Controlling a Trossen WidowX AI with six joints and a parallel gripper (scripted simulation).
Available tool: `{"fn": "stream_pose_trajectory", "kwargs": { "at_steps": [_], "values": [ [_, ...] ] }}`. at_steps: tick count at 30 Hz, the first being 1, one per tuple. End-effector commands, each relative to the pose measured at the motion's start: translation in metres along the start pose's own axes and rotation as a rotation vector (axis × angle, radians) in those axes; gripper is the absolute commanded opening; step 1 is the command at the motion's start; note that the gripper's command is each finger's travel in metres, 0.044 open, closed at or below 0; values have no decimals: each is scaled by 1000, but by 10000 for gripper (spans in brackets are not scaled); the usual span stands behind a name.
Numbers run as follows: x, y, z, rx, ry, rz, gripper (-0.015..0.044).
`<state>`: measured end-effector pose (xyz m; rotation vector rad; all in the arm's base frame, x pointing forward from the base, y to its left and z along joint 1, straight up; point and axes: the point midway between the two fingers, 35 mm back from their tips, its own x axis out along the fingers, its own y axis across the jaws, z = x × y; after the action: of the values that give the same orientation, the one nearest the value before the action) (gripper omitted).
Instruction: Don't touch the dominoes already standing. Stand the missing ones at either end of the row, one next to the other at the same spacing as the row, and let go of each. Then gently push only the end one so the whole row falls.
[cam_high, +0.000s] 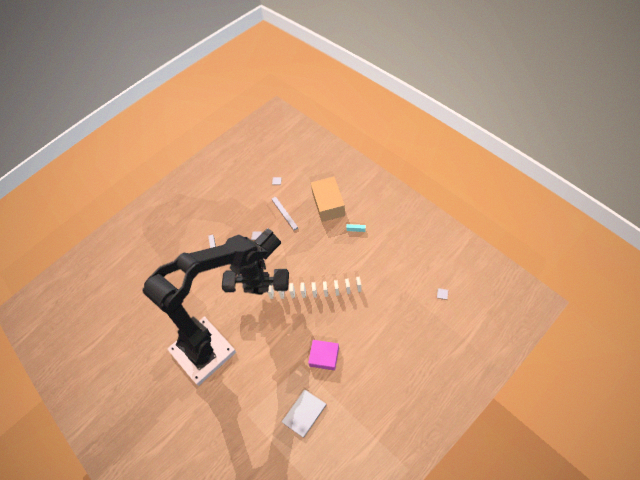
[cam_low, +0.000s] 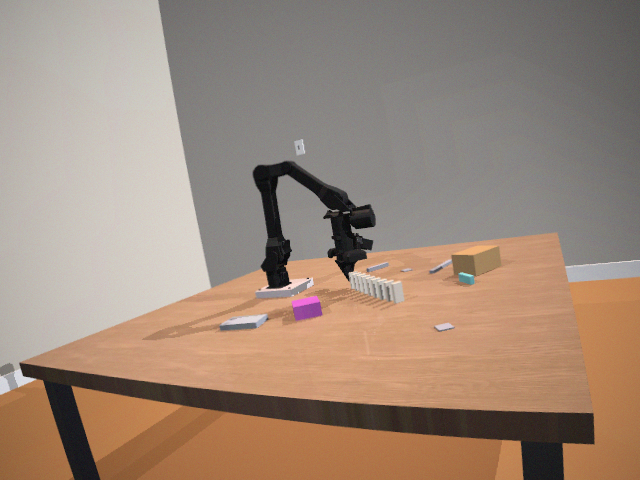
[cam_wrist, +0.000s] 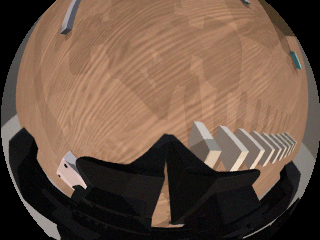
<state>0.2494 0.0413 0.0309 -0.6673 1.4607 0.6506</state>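
A row of several cream dominoes stands upright; its far end domino (cam_high: 358, 284) (cam_low: 398, 291) is at the right in the top and exterior views. The domino nearest the gripper (cam_wrist: 206, 145) stands in line with the others, slightly turned in the wrist view and partly hidden behind a finger. My gripper (cam_high: 257, 290) (cam_low: 348, 279) (cam_wrist: 167, 138) is shut and empty, pointing down just beyond the arm-side end of the row, low over the table. Whether the fingertips touch the nearest domino is not clear. The arm partly covers that end in the top view.
An orange-tan box (cam_high: 327, 196) (cam_low: 475, 260) and a cyan block (cam_high: 356, 227) (cam_low: 466, 278) lie behind the row. A magenta block (cam_high: 324, 353) (cam_low: 307, 308) and a grey slab (cam_high: 305, 413) (cam_low: 244, 322) lie on the other side. Grey strips, including one long strip (cam_high: 284, 213), and small flat squares lie around.
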Motion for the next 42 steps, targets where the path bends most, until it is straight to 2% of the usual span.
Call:
{"fn": "stream_pose_trajectory", "kwargs": {
  "at_steps": [1, 15, 26, 42],
  "values": [
    [-1, -7, 2, -2, -7, -3, 0],
    [-2, -23, 3, -4, -8, -6, 0],
    [-60, -49, 1, -4, -8, -7, 0],
    [-61, -49, 1, -2, -7, -7, 0]
  ]
}}
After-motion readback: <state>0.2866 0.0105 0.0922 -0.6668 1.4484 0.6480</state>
